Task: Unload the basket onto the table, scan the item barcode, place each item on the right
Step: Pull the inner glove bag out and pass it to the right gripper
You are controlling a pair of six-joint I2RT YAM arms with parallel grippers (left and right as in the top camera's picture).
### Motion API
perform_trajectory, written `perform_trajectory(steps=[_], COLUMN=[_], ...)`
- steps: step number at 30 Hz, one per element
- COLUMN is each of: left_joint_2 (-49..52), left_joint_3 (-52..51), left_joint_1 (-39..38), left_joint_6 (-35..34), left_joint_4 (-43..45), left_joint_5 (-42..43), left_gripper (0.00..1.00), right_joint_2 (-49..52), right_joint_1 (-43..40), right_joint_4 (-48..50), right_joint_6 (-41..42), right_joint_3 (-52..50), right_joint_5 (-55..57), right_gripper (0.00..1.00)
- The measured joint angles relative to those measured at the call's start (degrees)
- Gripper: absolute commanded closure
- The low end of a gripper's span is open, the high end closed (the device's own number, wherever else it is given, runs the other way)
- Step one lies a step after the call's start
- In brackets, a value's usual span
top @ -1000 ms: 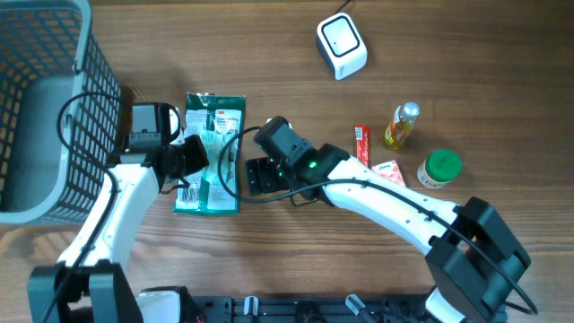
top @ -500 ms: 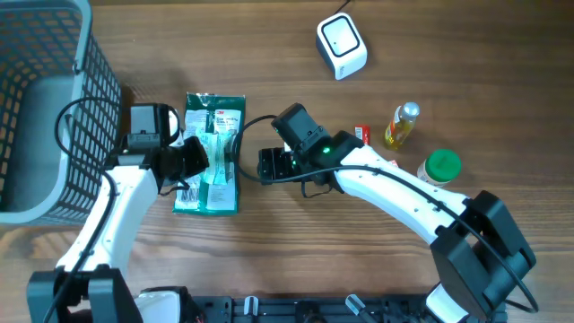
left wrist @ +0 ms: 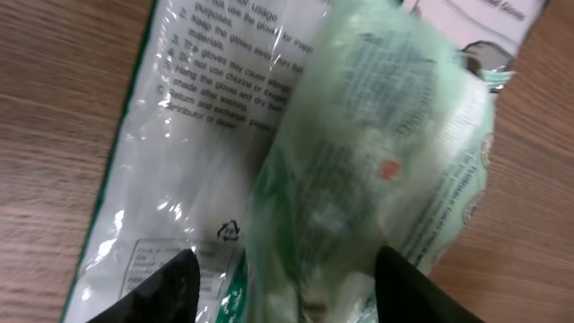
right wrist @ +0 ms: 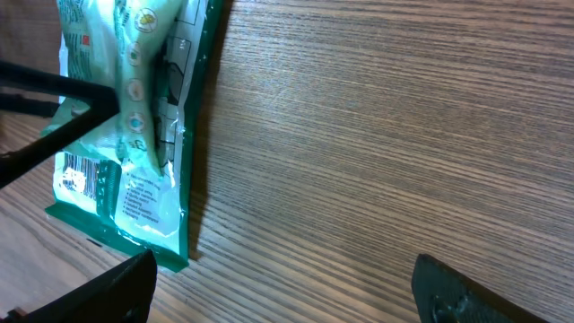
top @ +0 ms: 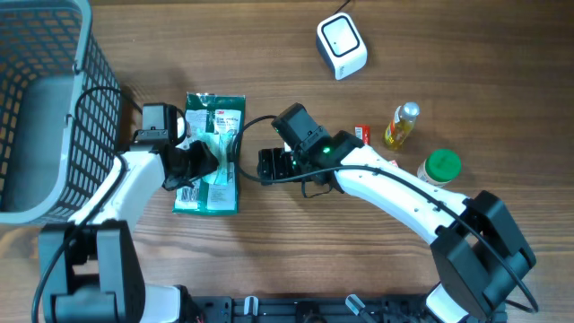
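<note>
Both wide apart: left pincer (left wrist: 285,262) astride green glove packet (top: 215,121), right pincer (right wrist: 285,265) just beside it.

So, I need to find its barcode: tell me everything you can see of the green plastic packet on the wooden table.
The green and clear plastic packet lies flat on the wooden table, left of centre, its long side running away from the robot. It is glossy and crinkled, with small printed text, a recycling mark and a barcode facing up near one corner. A puffy fold rises along its middle, and the left gripper stands open astride that fold.
</note>
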Motion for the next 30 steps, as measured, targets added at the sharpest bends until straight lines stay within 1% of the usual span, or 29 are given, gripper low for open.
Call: perform_trajectory(steps=[1, 8, 12, 16, 18, 20, 24, 26, 27, 30], left_joint_2=[0.7, 2.0, 1.2, -3.5, -8.2, -12.0, -16.7, -16.9, -16.8, -16.5], left_joint_3=[0.0, 1.1, 1.9, 2.1, 2.3, 3.0, 4.3, 4.3, 4.3, 4.3], left_joint_1=[0.0, 0.0, 0.0, 0.0, 0.0, 0.0, 0.0, 0.0, 0.0, 0.0], left_joint_6=[0.2, 0.2, 0.4, 0.6, 0.6, 0.6, 0.6, 0.6, 0.6, 0.6], left_joint_4=[0.4, 1.2, -0.9, -3.1, -3.2, -3.2, -5.3, -8.1, -8.3, -10.1], left_joint_5=[0.3, 1.6, 1.4, 1.9, 4.2, 7.1, 13.6, 16.8, 17.1, 20.0], left_gripper=[0.96, 0.96, 0.96, 0.96, 0.96, 0.96, 0.96, 0.96, 0.96, 0.96], right_joint_2=[0.0, 0.0, 0.0, 0.0, 0.0, 0.0, 0.0, 0.0, 0.0, 0.0], right_joint_1=[0.0, 0.0, 0.0, -1.2, -2.7, -4.7, -10.4, -13.0, -14.8, -16.9], right_joint_4=[0.0, 0.0, 0.7, 2.0, 2.5, 3.0, 4.7, 6.6, 8.4, 11.7], right_joint_6=[0.0, -0.2, -0.9, -1.3, -1.5, -2.1, -4.7, -5.9, -6.6, -7.3], right_joint_3=[0.0, 0.0, 0.0, 0.0, 0.0, 0.0, 0.0, 0.0, 0.0, 0.0], right_joint_5=[0.0, 0.0, 0.1, -1.7, -4.2, -8.0, -21.3, -28.8, -34.0, -42.1], right_gripper=[0.09, 0.08, 0.08, 0.1, 0.1, 0.1, 0.1, 0.1, 0.12, 0.12])
